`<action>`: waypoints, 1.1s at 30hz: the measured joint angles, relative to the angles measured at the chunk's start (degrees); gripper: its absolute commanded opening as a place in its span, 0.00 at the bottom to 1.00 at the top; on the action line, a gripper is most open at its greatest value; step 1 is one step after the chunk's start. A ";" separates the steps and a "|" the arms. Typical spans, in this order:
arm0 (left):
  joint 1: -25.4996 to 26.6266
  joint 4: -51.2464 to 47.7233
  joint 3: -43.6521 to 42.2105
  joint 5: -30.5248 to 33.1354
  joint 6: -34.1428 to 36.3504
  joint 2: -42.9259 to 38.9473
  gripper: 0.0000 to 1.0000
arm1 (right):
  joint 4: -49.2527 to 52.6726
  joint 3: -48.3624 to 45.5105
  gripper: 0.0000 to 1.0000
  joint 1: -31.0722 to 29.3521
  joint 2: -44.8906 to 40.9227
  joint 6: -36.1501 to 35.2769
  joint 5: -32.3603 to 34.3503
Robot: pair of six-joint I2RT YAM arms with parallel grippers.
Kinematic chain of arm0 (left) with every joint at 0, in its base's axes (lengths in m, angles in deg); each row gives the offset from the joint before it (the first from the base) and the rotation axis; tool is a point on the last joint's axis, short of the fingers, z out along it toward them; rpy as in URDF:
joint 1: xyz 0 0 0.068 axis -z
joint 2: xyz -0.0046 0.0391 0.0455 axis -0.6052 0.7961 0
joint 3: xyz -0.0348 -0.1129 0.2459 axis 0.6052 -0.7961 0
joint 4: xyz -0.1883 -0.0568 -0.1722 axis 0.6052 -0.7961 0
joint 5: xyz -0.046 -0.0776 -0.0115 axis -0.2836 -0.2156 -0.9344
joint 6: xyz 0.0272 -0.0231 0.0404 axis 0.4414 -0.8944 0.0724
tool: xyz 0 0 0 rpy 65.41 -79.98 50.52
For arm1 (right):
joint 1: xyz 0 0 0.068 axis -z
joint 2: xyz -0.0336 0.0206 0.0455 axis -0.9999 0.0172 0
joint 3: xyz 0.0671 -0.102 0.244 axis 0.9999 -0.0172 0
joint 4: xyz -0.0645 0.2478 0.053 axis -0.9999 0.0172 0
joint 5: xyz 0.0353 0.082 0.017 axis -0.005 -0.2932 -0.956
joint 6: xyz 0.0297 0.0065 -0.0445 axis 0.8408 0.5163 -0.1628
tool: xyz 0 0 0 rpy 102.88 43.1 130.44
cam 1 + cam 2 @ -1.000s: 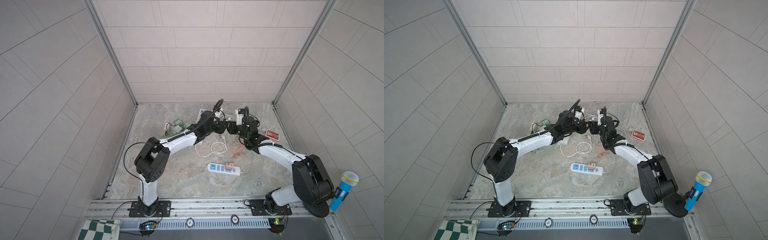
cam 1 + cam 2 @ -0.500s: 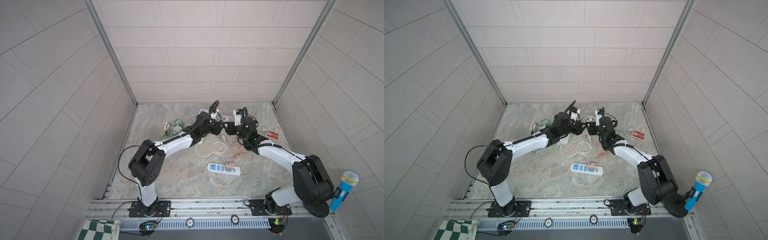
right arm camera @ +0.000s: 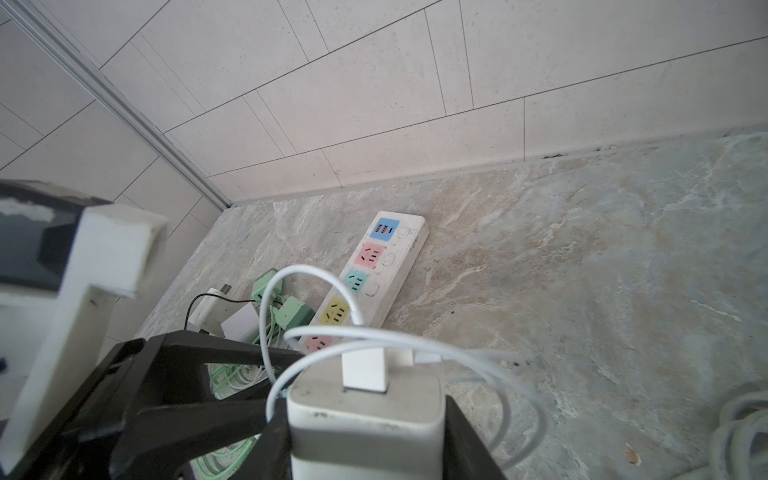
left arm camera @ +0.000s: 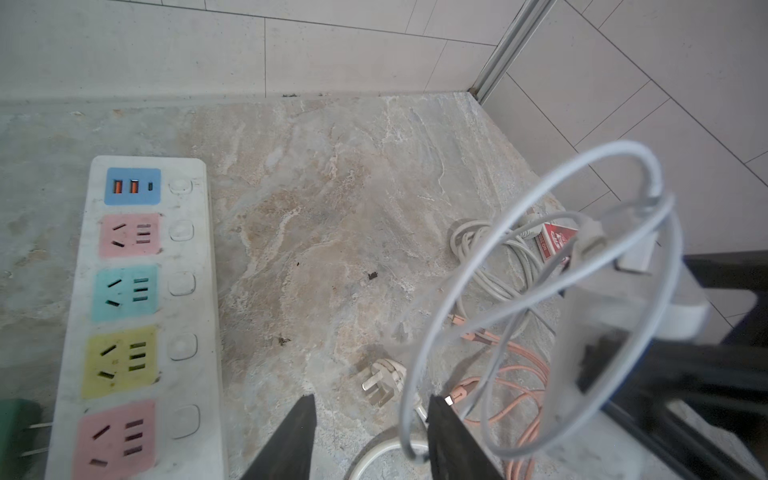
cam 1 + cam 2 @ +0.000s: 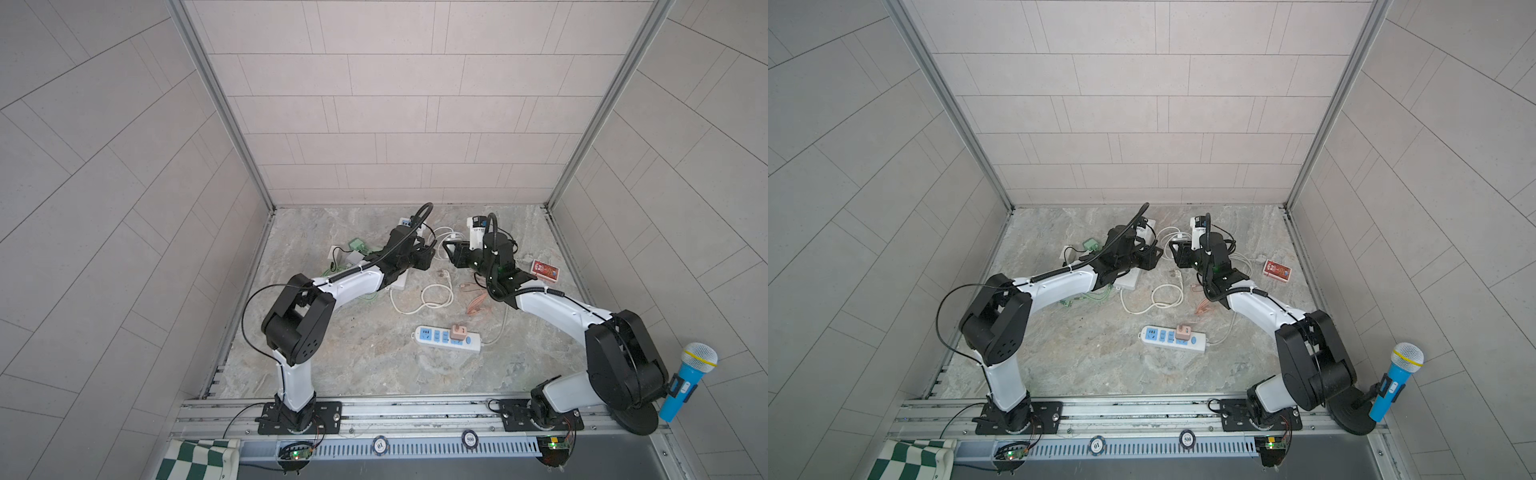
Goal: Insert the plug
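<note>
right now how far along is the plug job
Done: the charger, white cable attached, is off the table, clamped in the right gripper. In hand: it hangs above the table, away from the coloured power strip; the left gripper is open beside it, holding nothing. Left: nothing of the insertion; the cable's plug sits in the charger. Every socket visible on that strip is empty, so nothing is plugged in there.

2 pwr strips, 1 mic

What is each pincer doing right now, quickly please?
Left pincer: open, gripping nothing.
Right pincer: closed on the white charger.
</note>
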 measured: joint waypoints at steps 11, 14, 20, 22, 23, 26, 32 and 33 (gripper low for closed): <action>-0.07 -2.58 4.98 2.62 1.36 3.37 0.48 | 4.24 0.26 0.26 -0.15 -4.72 1.90 -4.61; -0.33 -3.23 5.38 3.17 1.57 3.61 0.48 | 6.25 0.28 0.26 -0.17 -6.05 2.23 -5.25; -0.37 -3.82 5.57 3.78 2.01 3.58 0.46 | 7.85 0.28 0.26 -0.17 -6.86 2.36 -6.05; -0.37 -3.69 4.98 3.78 2.12 3.10 0.46 | 8.35 0.28 0.25 -0.17 -6.86 2.47 -6.05; -0.37 -3.67 3.96 3.78 2.23 2.32 0.47 | 8.87 0.35 0.25 -0.17 -6.86 2.51 -5.95; -0.37 -3.89 0.04 3.80 2.75 -1.42 0.47 | 10.49 0.76 0.25 -0.17 -6.86 2.75 -5.64; -0.37 -3.17 -6.60 3.93 4.20 -10.97 0.49 | 11.61 1.29 0.25 -0.15 -6.73 3.56 -4.81; -0.37 -3.04 -7.37 3.93 4.35 -12.11 0.49 | 11.56 1.29 0.24 -0.15 -6.58 3.63 -4.76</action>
